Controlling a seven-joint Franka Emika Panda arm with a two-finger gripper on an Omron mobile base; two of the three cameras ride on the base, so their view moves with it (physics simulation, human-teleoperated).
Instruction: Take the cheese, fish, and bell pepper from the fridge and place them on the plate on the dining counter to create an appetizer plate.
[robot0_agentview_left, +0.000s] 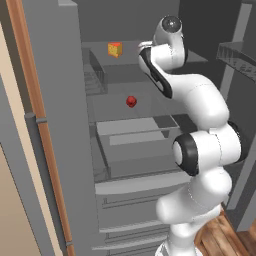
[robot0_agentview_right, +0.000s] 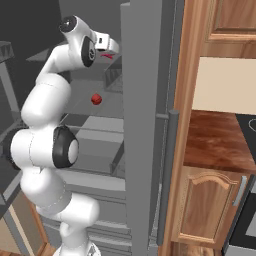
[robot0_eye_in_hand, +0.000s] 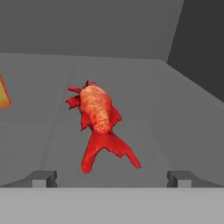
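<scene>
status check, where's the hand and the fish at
Hand open, up inside the fridge, empty. Fish lying on the shelf just ahead between the fingertips, not touched. Cheese off to one side, bell pepper a shelf lower. Nothing blocking.

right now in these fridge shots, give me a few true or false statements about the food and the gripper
1. The fish lies on a grey fridge shelf between the open gripper fingertips' line of sight. True.
2. The gripper is shut on the fish. False: the jaws stand wide apart and the fish lies free ahead of them.
3. The cheese sits on a higher shelf than the bell pepper. True.
4. The bell pepper is green. False: it is dark red.
5. The fridge is closed. False: its shelves are open to view.
</scene>
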